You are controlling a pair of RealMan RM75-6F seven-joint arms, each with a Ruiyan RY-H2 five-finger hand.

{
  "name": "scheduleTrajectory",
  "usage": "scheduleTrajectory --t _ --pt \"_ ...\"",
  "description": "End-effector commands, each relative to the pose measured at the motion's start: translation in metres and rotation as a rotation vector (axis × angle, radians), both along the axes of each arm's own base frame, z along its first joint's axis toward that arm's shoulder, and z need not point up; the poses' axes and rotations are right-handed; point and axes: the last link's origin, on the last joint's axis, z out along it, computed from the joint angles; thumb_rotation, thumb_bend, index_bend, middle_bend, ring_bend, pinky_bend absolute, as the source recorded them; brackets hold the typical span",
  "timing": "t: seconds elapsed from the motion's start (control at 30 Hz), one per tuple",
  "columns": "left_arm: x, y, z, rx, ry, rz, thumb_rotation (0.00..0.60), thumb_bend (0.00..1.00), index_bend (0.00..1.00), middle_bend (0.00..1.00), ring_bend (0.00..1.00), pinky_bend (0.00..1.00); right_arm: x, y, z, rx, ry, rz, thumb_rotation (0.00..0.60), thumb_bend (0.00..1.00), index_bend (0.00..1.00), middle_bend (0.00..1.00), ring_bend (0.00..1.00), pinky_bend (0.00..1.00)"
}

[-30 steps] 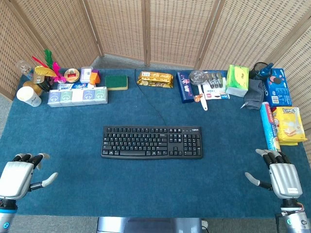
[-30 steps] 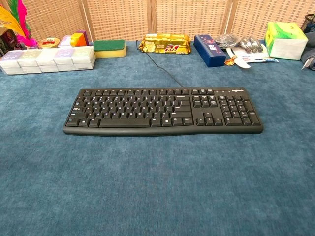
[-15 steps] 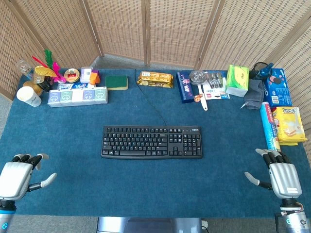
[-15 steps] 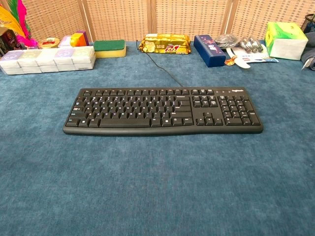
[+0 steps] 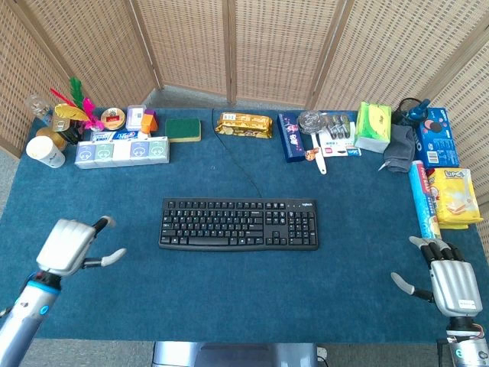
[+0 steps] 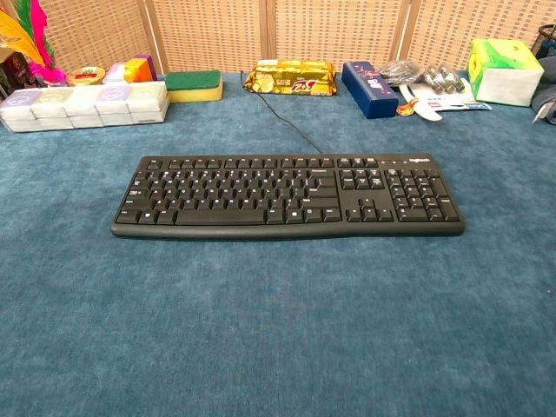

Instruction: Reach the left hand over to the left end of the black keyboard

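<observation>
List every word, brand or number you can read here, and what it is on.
"logitech", small and only just legible, on the black keyboard, top right corner.
"Lipc", apparently cut off, on the yellow snack bag.
Print on the white tissue packs, the blue box and the gold wrapper is too small or blurred to read.

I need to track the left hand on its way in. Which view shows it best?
Head view: the left hand shows whole, open, left of the black keyboard with bare cloth between. The chest view shows the keyboard and the items behind it, no hand.
</observation>
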Motion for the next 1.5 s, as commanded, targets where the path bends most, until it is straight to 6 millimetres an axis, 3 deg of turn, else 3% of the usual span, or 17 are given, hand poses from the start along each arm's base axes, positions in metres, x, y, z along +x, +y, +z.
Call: scheduleTrajectory --t 0.03,0.3,0.5,0.9,1.5 --pt "0.013 0.026 -0.013 -0.034 0.005 -0.021 0.0 0.12 0.35 1.0 1.0 0.88 0.0 0.0 0.001 -0.007 0.0 -0.002 0.0 0.19 0.22 0.28 0.23 0.23" --pt "0.04 0.068 -0.051 -0.137 0.028 -0.021 0.0 0.12 0.35 1.0 1.0 0.89 -0.002 0.001 0.002 -0.016 0.002 -0.018 0.0 0.19 0.22 0.28 0.23 0.23" --pt "0.047 0.089 -0.074 -0.175 0.024 0.006 0.0 0.12 0.35 1.0 1.0 0.89 -0.007 0.002 0.002 -0.018 0.006 -0.038 0.0 0.19 0.22 0.28 0.23 0.23" --pt "0.06 0.113 -0.113 -0.225 0.046 0.027 0.0 0.12 0.35 1.0 1.0 0.89 -0.012 0.001 0.002 -0.021 0.011 -0.054 0.0 0.19 0.22 0.28 0.23 0.23" --pt "0.066 0.126 -0.131 -0.241 0.057 0.047 0.0 0.12 0.35 1.0 1.0 0.89 -0.02 0.004 0.006 -0.039 0.009 -0.084 0.0 0.19 0.22 0.28 0.23 0.23"
